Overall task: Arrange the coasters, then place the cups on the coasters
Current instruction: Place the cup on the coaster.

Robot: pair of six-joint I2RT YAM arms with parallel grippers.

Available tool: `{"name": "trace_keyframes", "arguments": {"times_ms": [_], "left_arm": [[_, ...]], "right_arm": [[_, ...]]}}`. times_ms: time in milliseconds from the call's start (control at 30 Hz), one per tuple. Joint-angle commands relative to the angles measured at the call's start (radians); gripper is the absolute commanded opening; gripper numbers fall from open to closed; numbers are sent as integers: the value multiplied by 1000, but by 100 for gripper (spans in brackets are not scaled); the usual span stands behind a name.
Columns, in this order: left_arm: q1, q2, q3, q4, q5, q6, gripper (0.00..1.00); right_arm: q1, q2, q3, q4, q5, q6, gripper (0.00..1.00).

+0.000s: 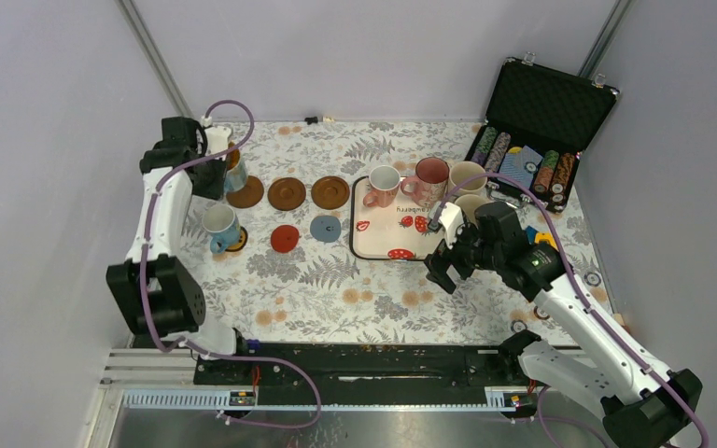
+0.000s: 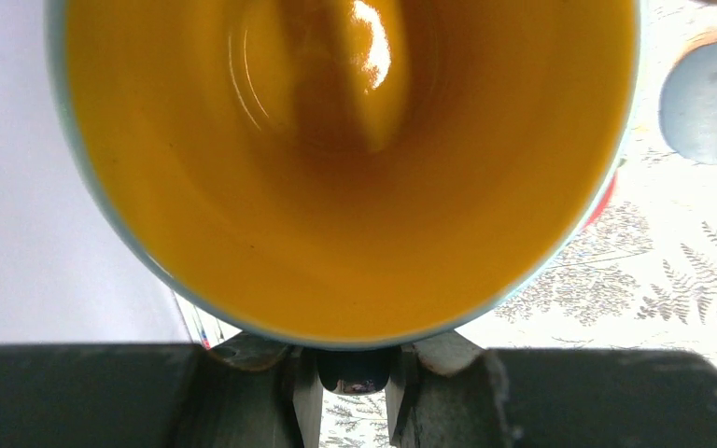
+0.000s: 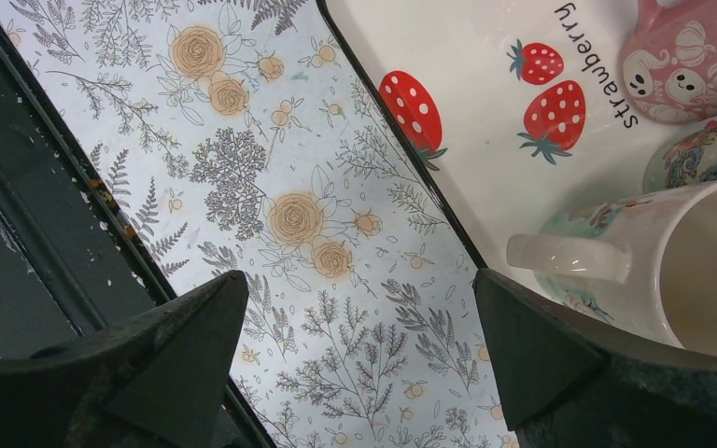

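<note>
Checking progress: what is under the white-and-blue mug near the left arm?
A black coaster, orange showing, pokes out beside the white-and-blue mug; the mug covers the rest.

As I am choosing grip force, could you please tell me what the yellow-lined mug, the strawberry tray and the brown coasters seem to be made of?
The mug: likely glazed ceramic; its yellow inside shows a sharp glossy highlight. The tray: smooth white, printed strawberries, dark rim; plastic or enamelled metal, cannot tell. The brown coasters: thin, matt discs, perhaps wood or cork; unclear.
</note>
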Motion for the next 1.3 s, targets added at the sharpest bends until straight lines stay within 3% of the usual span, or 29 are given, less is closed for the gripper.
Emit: {"name": "trace_keyframes", "arguments": {"times_ms": [0, 500, 1267], "left_arm": [[33, 25, 54, 144, 26, 23, 0], [35, 203, 81, 171, 87, 122, 0], [36, 312, 89, 165, 57, 180, 0]], "right_arm": [[-8, 0, -3, 31, 4, 1, 100], [-8, 39, -8, 39, 27, -14, 100], [-9, 64, -9, 45, 41, -20, 100]]}}
